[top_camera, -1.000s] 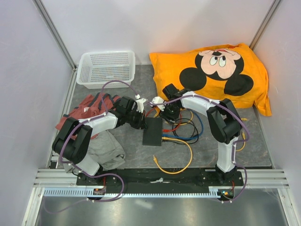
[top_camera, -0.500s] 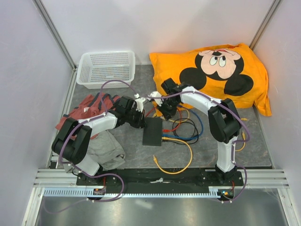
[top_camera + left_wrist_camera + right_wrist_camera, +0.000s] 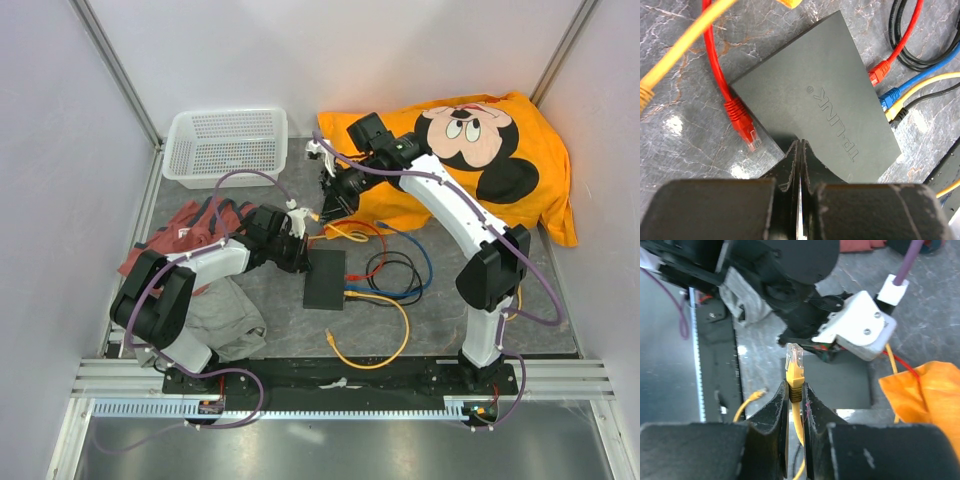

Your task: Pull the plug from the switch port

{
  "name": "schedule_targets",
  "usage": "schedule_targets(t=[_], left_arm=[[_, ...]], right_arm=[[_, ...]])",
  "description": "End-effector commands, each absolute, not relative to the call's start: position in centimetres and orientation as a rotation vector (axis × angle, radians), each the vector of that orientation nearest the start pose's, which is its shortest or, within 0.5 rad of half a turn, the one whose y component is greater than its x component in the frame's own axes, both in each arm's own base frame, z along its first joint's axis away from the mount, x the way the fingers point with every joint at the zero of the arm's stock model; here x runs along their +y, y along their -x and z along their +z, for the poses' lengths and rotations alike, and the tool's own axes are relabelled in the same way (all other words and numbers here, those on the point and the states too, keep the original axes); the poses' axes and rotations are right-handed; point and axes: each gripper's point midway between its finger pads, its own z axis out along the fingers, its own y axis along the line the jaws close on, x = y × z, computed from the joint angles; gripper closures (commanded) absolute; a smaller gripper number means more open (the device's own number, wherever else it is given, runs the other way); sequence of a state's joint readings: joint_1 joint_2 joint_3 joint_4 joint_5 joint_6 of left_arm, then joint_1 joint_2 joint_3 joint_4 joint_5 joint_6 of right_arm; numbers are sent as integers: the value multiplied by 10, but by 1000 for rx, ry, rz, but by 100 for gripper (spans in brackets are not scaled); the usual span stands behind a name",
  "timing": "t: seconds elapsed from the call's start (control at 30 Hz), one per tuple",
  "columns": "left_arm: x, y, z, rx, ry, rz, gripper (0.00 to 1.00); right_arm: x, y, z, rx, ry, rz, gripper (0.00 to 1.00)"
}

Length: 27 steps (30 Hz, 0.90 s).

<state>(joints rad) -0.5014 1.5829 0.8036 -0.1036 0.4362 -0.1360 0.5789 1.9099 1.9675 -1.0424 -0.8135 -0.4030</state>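
Observation:
The switch (image 3: 325, 279) is a flat black box lying mid-table; it also shows in the left wrist view (image 3: 815, 100) and the right wrist view (image 3: 850, 385). My right gripper (image 3: 325, 203) is raised behind the switch, shut on a yellow plug (image 3: 794, 365) whose clear tip points out past the fingers, free of any port. Its yellow cable (image 3: 345, 234) trails down. My left gripper (image 3: 800, 146) is shut and empty, its tips resting on the switch's left edge (image 3: 305, 262), towards its far end. Red (image 3: 879, 72), blue (image 3: 888, 97) and yellow (image 3: 893, 112) plugs sit along the switch's right side.
A loose red plug (image 3: 742, 125) lies beside the switch. A white basket (image 3: 228, 145) stands at the back left and an orange pillow (image 3: 470, 150) at the back right. Red and grey clothes (image 3: 190, 235) lie left. Cable loops (image 3: 390, 270) lie right of the switch.
My right gripper has pulled up and back from the switch's right side, carrying the yellow plug with it. The left gripper has stayed on the switch.

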Motion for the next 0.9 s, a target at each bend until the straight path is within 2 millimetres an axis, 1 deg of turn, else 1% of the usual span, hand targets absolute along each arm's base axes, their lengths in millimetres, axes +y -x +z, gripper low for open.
schedule_targets(t=[0.0, 0.07, 0.1, 0.13, 0.17, 0.2, 0.23, 0.27, 0.3, 0.33, 0.37, 0.4, 0.43, 0.47, 0.5, 0.53, 0.57, 0.6, 0.63, 0.67, 0.7, 0.73, 0.77, 0.8, 0.83, 0.87], left_arm=[[-230, -283, 53, 2386, -674, -699, 98], [-227, -290, 59, 2364, -689, -652, 99], [-225, -291, 60, 2364, -694, -641, 98], [-225, -293, 63, 2357, -697, -633, 98], [-225, -299, 70, 2333, -704, -622, 98], [-225, -303, 75, 2324, -702, -617, 98], [-224, -306, 79, 2316, -700, -610, 98], [-225, -312, 85, 2297, -699, -602, 98], [-224, -316, 88, 2288, -694, -595, 98], [-224, -318, 90, 2283, -692, -591, 98], [-225, -321, 93, 2273, -695, -590, 98], [-226, -322, 93, 2274, -698, -591, 98], [-227, -324, 96, 2264, -699, -595, 98], [-229, -324, 95, 2265, -702, -602, 98], [-230, -325, 95, 2265, -702, -609, 98], [-231, -325, 96, 2265, -698, -617, 98], [-233, -325, 97, 2260, -698, -632, 99], [-235, -324, 96, 2265, -698, -642, 98], [-235, -323, 94, 2273, -688, -653, 98], [-237, -322, 94, 2271, -686, -669, 98], [-238, -321, 93, 2273, -684, -678, 99], [-238, -318, 90, 2288, -675, -692, 98], [-240, -317, 89, 2292, -673, -706, 98], [-241, -316, 88, 2295, -671, -715, 98], [-242, -316, 88, 2302, -662, -727, 99], [-243, -315, 85, 2310, -664, -741, 98]], right_arm=[[338, -279, 323, 1794, 1390, 1199, 88], [337, -276, 346, 1753, 1364, 1217, 91], [337, -275, 365, 1705, 1351, 1224, 91], [337, -273, 377, 1675, 1337, 1255, 93], [336, -271, 387, 1698, 1290, 1295, 94], [334, -268, 399, 1681, 1267, 1308, 97], [332, -272, 409, 1667, 1233, 1312, 100], [330, -273, 415, 1666, 1209, 1313, 100], [326, -275, 425, 1654, 1186, 1276, 100], [321, -282, 427, 1652, 1169, 1204, 100], [312, -303, 424, 1684, 1112, 1027, 100], [299, -308, 427, 1643, 1128, 887, 100], [290, -321, 430, 1621, 1101, 771, 100], [277, -338, 429, 1630, 1045, 628, 100], [242, -355, 413, 1707, 921, 400, 100], [223, -374, 425, 1653, 825, 249, 100], [204, -380, 424, 1654, 754, 141, 100], [159, -383, 410, 1703, 615, -71, 100], [143, -387, 419, 1657, 547, -163, 100], [126, -385, 415, 1665, 491, -232, 100], [108, -380, 403, 1689, 448, -297, 100], [81, -381, 399, 1709, 382, -354, 100], [62, -374, 400, 1713, 315, -360, 100], [45, -374, 382, 1756, 284, -394, 100], [14, -370, 373, 1795, 214, -470, 100], [1, -363, 370, 1808, 202, -511, 100]])
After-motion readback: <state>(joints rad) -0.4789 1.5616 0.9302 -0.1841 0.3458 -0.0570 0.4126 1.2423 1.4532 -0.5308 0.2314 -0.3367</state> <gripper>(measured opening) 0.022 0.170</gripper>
